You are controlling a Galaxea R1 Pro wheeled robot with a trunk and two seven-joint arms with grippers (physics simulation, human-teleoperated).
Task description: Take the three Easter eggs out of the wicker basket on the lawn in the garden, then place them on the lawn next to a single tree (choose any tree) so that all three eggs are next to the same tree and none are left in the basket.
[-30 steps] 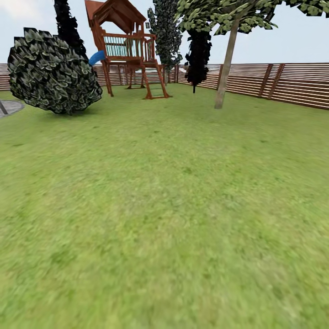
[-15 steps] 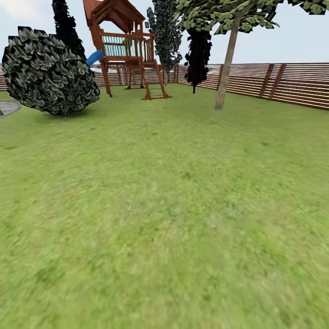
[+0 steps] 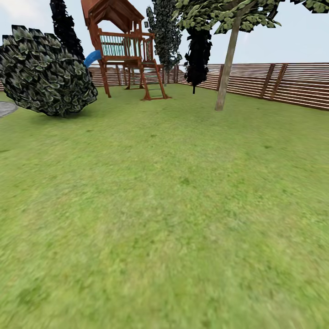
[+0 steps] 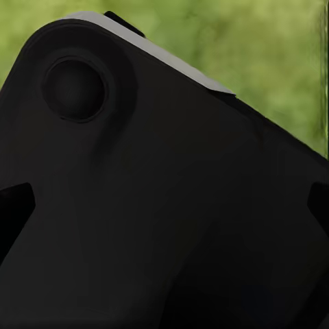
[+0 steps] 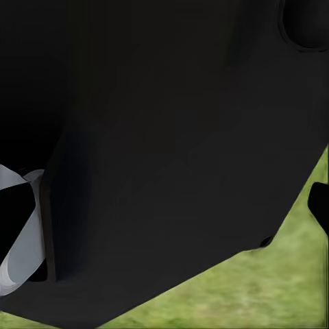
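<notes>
The lawn (image 3: 173, 205) spreads wide and green ahead of me in the head view. A tree (image 3: 226, 68) with a straight pale trunk and speckled foliage stands at the far right, near the fence. The three Easter eggs and the wicker basket are out of view. In the left wrist view a dark fingertip (image 4: 12, 209) sits at each side edge, far apart, with a black part of my own body behind them. The right wrist view is alike, with a fingertip (image 5: 319, 204) over the grass. Nothing sits between either pair of fingers.
A wooden play tower (image 3: 125, 45) with a blue slide (image 3: 92, 57) stands at the back. A big dark leafy bush (image 3: 45, 75) sits at the far left beside a patch of grey gravel (image 3: 5, 108). A brown slatted fence (image 3: 283, 84) runs along the back and right.
The whole head view has shifted: the bush and the play tower have slid a little to the left, so the camera has moved. The things themselves have not moved.
</notes>
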